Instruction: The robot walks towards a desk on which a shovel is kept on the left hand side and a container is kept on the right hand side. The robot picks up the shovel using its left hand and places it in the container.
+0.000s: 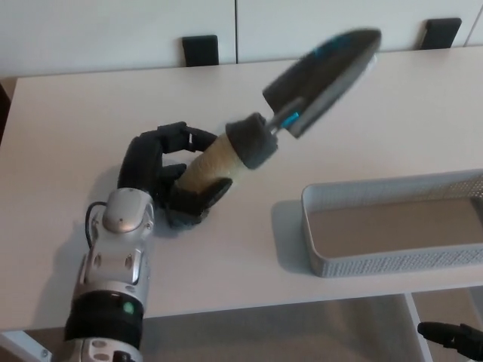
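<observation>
My left hand [172,174] is shut on the shovel's cream, rope-wrapped handle [213,160] at its lower end. The shovel [302,83] is lifted off the desk and tilts up and to the right, its dark collar above my fingers and its metal blade [326,72] high over the desk's far side, slightly blurred. The grey mesh container [392,260] sits on the desk at the right, empty, with its near left corner well below the blade. A black tip at the bottom right corner [451,338] may be my right hand; its state is unclear.
The white desk [90,121] spreads to the left and back. Two black handles show behind its far edge. The desk's front edge runs just below the container, with a lower shelf beneath it.
</observation>
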Tool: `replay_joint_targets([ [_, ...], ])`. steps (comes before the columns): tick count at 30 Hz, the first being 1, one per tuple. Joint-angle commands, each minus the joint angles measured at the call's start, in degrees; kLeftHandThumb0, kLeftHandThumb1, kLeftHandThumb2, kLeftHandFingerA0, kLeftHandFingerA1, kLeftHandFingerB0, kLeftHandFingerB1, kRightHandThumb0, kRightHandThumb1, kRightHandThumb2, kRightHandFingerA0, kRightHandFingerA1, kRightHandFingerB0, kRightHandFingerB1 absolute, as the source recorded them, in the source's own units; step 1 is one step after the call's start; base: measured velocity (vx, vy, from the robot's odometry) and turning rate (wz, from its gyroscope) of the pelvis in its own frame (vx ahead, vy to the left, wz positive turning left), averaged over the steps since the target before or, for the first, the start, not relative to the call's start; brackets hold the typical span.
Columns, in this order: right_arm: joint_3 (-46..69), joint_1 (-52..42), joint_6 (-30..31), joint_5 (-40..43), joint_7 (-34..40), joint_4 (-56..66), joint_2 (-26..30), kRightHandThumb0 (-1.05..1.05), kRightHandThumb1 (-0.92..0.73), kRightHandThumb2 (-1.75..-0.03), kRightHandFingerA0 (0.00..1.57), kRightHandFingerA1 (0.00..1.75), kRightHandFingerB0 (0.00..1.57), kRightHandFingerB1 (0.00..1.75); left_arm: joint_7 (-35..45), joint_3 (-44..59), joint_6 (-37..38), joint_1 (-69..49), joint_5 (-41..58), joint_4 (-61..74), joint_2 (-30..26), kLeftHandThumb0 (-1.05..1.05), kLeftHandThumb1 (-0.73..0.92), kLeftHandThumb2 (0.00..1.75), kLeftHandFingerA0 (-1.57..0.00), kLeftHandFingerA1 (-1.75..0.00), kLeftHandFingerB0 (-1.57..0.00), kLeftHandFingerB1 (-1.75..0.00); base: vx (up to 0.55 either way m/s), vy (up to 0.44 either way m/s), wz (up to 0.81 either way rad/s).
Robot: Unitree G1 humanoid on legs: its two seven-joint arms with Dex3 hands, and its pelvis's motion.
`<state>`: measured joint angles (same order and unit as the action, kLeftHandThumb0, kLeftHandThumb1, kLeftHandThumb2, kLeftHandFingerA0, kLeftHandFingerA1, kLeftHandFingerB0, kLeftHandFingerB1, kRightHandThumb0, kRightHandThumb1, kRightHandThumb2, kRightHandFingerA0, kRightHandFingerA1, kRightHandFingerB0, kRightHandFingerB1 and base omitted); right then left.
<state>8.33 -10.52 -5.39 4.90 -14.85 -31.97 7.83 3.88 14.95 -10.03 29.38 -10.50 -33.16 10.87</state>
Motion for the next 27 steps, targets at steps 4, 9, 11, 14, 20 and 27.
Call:
replay_joint_targets([
  [4, 0.15, 0.40, 0.79, 0.13, -0.16, 1.06, 1.65, -0.20, -0.42, -0.58, 0.79, 0.68, 0.60, 0.57, -1.93, 1.87, -4.12, -4.95, 11.60, 19.21, 7.56, -0.37, 0.00, 1.47, -1.57, -1.16, -1.38, -1.02, 0.00, 0.000, 0.00],
  [9, 0.03, 0.50, 0.75, 0.00, -0.12, 0.63, 1.69, -0.21, -0.43, -0.59, 0.78, 0.67, 0.60, 0.57, 0.65, -6.13, -9.18, -9.99, 8.78, 30.09, 10.09, -0.31, 0.14, 1.25, -1.57, -1.05, -1.36, -0.91, 0.00, 0.000, 0.00],
  [11, -0.07, 0.63, 0.82, -0.16, -0.05, 0.57, 1.76, -0.20, -0.43, -0.58, 0.78, 0.67, 0.60, 0.57, 1.75, -10.14, -10.42, -12.25, 7.50, 33.54, 9.89, -0.29, 0.15, 1.22, -1.57, -1.02, -1.36, -0.90, 0.00, 0.000, 0.00],
  [14, -0.31, 0.92, 0.29, -0.36, -0.33, 0.33, 1.89, -0.21, -0.42, -0.58, 0.78, 0.68, 0.60, 0.57, 3.36, -14.81, -11.28, -15.18, 7.58, 36.15, 9.18, -0.41, 0.21, 0.95, -1.57, -0.95, -1.36, -0.86, 0.00, 0.000, 0.00],
  [20, -0.38, 1.31, 0.20, -0.49, -0.26, -0.03, 2.16, -0.19, -0.43, -0.58, 0.80, 0.67, 0.62, 0.58, 3.96, -24.50, -13.54, -19.81, 5.56, 39.58, 4.07, -0.25, 0.13, 1.17, -1.57, -0.98, -1.37, -0.85, 0.00, 0.000, 0.00],
  [27, -0.67, 1.10, 0.37, -0.37, -0.49, 0.23, 2.45, -0.17, -0.44, -0.52, 0.79, 0.64, 0.64, 0.55, 3.25, -27.09, -13.12, -20.64, 5.54, 36.50, -1.01, -0.22, 0.12, 1.19, -1.57, -0.98, -1.37, -0.86, 0.00, 0.000, 0.00],
])
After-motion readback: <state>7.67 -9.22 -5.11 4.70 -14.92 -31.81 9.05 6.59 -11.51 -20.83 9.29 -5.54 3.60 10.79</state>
